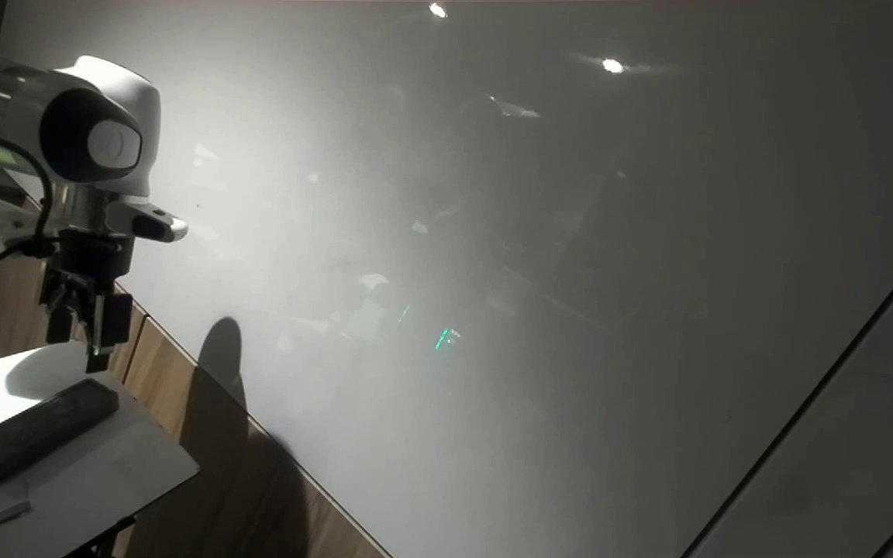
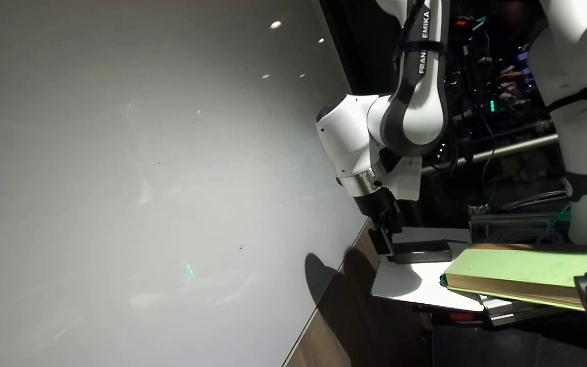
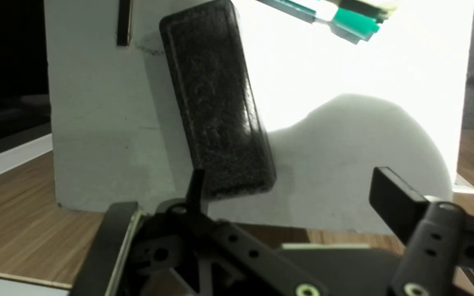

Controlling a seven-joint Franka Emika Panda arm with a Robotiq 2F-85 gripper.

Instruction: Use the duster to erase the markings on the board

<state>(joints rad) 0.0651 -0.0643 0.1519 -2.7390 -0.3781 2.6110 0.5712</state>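
Observation:
The duster [image 1: 39,430] is a dark oblong block lying flat on the small white table [image 1: 136,465]; it also shows in an exterior view [image 2: 422,252] and the wrist view [image 3: 216,98]. My gripper [image 1: 81,349] is open and empty, pointing down just above the duster's board-side end. In the wrist view [image 3: 288,170] its left finger overlaps that end and its right finger is well off to the side; contact cannot be told. The board [image 1: 570,232] is large and glossy. A tiny dark mark [image 2: 241,247] shows on it, too small to tell if it is the markings.
A green-capped marker [image 3: 354,22] lies on the table beside the duster. A dark strip [image 3: 124,24] lies on its other side. A thick green book [image 2: 523,267] lies behind, near the robot's base. A wood panel [image 1: 163,364] runs below the board, close to the table.

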